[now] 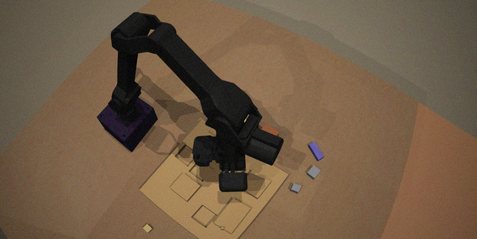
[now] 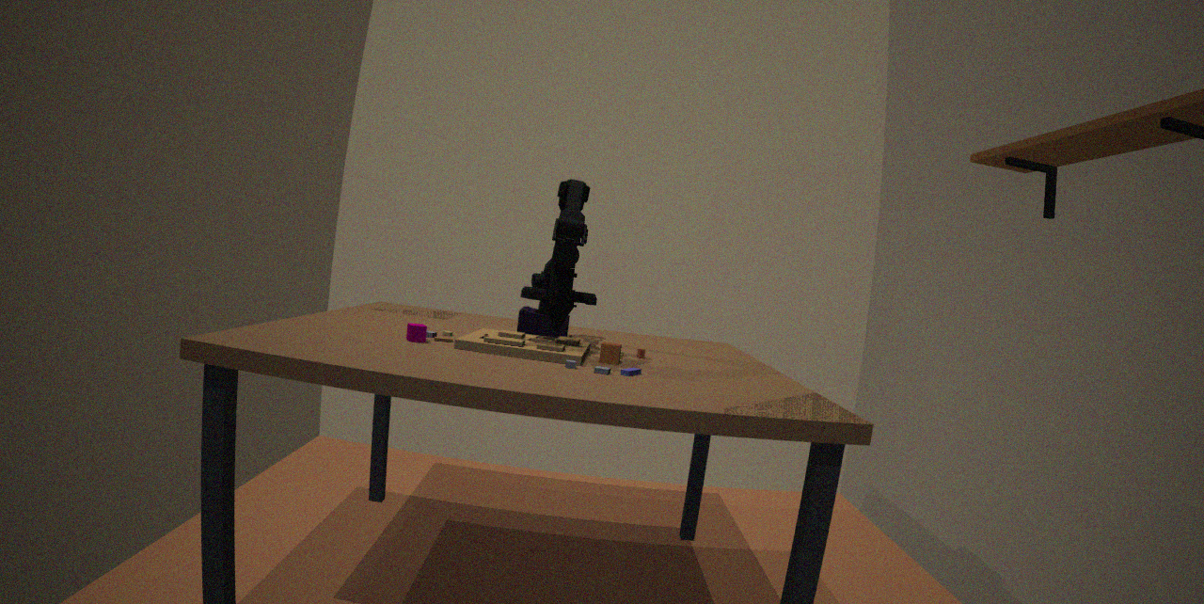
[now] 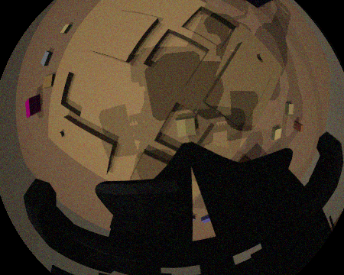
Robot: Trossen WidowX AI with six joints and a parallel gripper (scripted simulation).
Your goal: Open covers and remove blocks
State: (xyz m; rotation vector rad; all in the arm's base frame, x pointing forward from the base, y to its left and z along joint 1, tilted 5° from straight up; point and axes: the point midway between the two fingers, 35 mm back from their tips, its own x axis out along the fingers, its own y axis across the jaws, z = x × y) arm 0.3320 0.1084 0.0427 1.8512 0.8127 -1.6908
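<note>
The tan puzzle board (image 1: 213, 187) lies on the table with its flat covers (image 1: 185, 186) slid or swung off several square wells (image 1: 203, 215). My gripper (image 3: 187, 147) hangs above the middle of the board; its fingers are shut with nothing between them. In the overhead view the hand (image 1: 232, 181) hides the well beneath it. In the wrist view a small yellow block (image 3: 184, 124) sits in a shadowed well just ahead of the fingertips. The board also shows in the side view (image 2: 521, 343).
On the table right of the board lie a purple block (image 1: 315, 150), two grey-blue blocks (image 1: 313, 171) (image 1: 295, 187) and an orange cube (image 1: 270, 129), half hidden by the arm. A small yellow block (image 1: 147, 228) and a magenta cube (image 2: 416, 331) lie on the board's left. The arm's purple base (image 1: 128, 122) stands behind.
</note>
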